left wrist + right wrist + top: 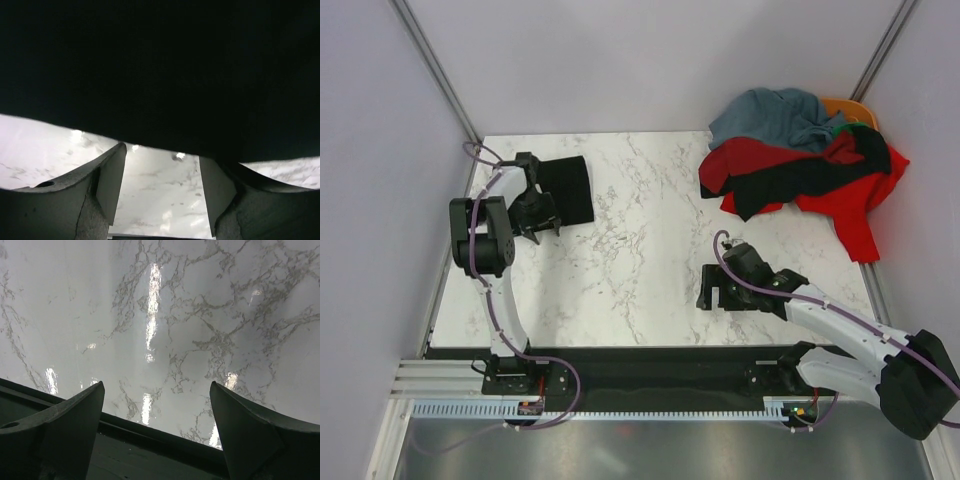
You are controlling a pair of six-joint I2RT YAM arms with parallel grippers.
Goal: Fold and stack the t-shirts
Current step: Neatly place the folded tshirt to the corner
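Note:
A folded black t-shirt (pixel 568 188) lies flat at the left of the marble table (pixel 640 250). My left gripper (pixel 542 212) sits at its near left edge. In the left wrist view the black t-shirt (pixel 160 70) fills the upper part. My left gripper (pixel 160 152) is open there, with bare marble between its fingers and the cloth edge at their tips. At the back right lies a loose pile of t-shirts: grey-blue (pixel 770 115), red (pixel 865 200), black (pixel 800 180), with bits of orange (pixel 847 107) and green (pixel 840 128). My right gripper (pixel 718 292) (pixel 157 390) hangs open over bare marble.
White walls with metal posts (pixel 435 70) close the table in at left, back and right. A dark strip (pixel 640 360) runs along the near edge by the arm bases. The pile hangs over the table's right edge.

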